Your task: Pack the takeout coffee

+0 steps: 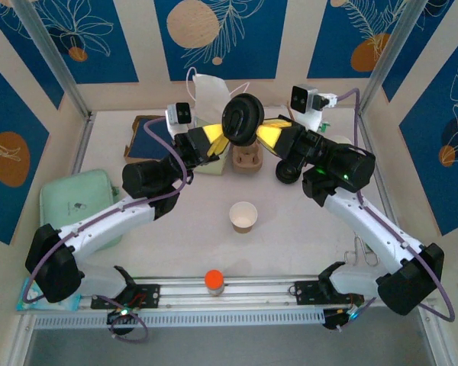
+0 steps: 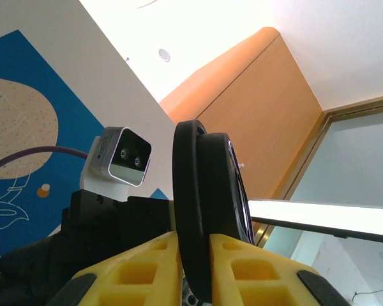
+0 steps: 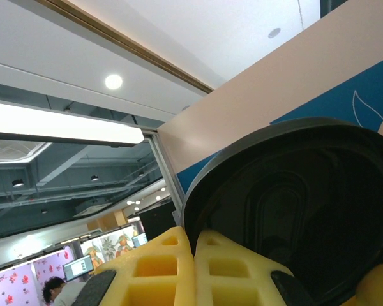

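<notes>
The left gripper (image 1: 215, 139) is clamped on the black lid (image 1: 242, 118): in its wrist view the yellow fingers (image 2: 143, 268) press the lid's (image 2: 198, 191) rim edge-on from both sides, around the left gripper's (image 2: 193, 237) midline. The right gripper (image 1: 269, 136) grips the opposite side of the same lid, and its wrist view shows the right gripper (image 3: 193, 236) with its yellow pads nearly together at the rim of the lid (image 3: 293, 210), whose hollow underside faces the camera. The lid stands on edge, raised above the table (image 1: 305, 229) between the two arms, towards the rear middle. Just below it in the top view sits a brown cardboard holder (image 1: 246, 158). The open paper cup (image 1: 243, 216) stands upright nearer the arm bases, well apart from the lid. Behind the lid is a white paper bag (image 1: 206, 91). An orange-capped bottle (image 1: 214, 280) stands at the near edge, and a pale green pouch (image 1: 80, 200) lies at the left.
</notes>
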You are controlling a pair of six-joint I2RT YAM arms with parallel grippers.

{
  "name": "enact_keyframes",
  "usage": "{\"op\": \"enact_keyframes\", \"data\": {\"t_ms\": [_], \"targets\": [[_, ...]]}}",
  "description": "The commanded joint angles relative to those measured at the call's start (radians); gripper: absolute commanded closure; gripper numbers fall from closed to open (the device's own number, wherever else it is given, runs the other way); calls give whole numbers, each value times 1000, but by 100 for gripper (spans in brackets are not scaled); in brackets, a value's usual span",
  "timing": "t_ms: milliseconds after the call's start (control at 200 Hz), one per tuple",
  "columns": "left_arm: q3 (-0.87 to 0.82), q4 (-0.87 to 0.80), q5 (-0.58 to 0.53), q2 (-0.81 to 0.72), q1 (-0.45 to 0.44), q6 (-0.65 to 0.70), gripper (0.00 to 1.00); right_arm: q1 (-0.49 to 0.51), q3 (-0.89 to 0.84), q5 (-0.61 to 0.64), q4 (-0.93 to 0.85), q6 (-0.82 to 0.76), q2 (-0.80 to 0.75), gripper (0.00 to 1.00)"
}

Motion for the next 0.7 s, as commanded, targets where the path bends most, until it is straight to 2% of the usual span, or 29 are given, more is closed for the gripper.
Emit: {"op": "enact_keyframes", "data": {"t_ms": [0,365,530,695], "targets": [[-2,66,-6,-15,-12,2,84,-9,-25,-12,-103,-49,-17,100],[-43,63,-26,-6,-12,33,86,-18,-21,-19,-298,-161,-88,100],[-57,0,-29,-25,-10,77,87,-27,-36,-6,-398,-218,-133,100],[-65,-50,-37,-44,-6,111,87,-38,-54,13,-489,-266,-181,87]]}}
